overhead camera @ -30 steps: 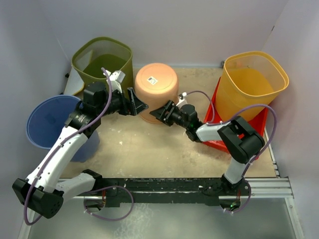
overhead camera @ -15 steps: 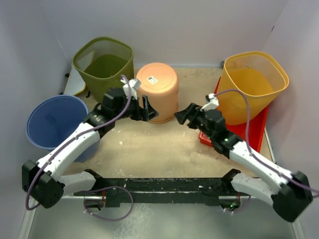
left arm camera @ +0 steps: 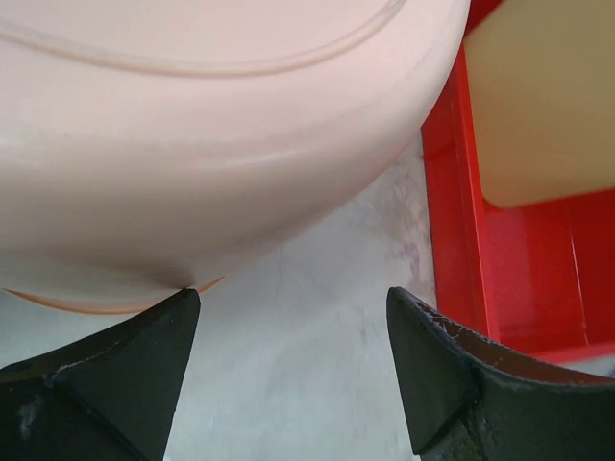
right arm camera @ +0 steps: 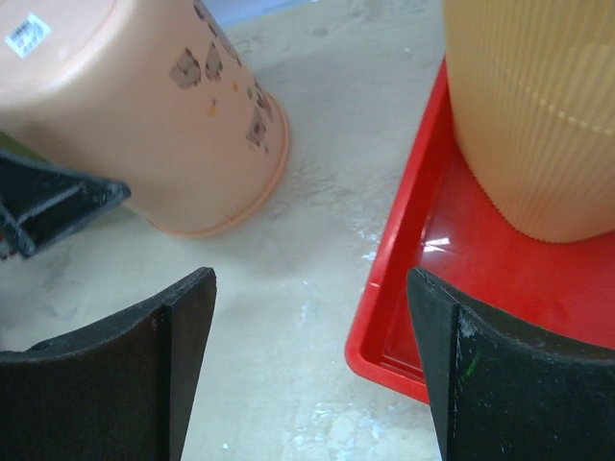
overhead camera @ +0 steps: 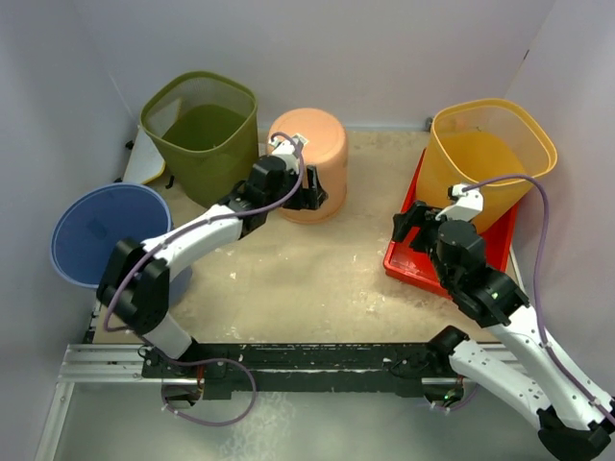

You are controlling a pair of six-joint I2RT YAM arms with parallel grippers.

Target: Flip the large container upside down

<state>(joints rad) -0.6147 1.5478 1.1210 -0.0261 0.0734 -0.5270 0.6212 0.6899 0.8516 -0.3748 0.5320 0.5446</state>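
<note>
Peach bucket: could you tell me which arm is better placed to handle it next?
Left. The left gripper, open, sits beside the peach bucket; the right gripper hangs by the red tray, well away.

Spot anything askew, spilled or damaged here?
Only minor wear: the orange container, standing bottom-up, has patchy, worn decals on its side. Nothing looks spilled or broken.

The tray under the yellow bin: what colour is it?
The tray is red, clearest in the right wrist view.
</note>
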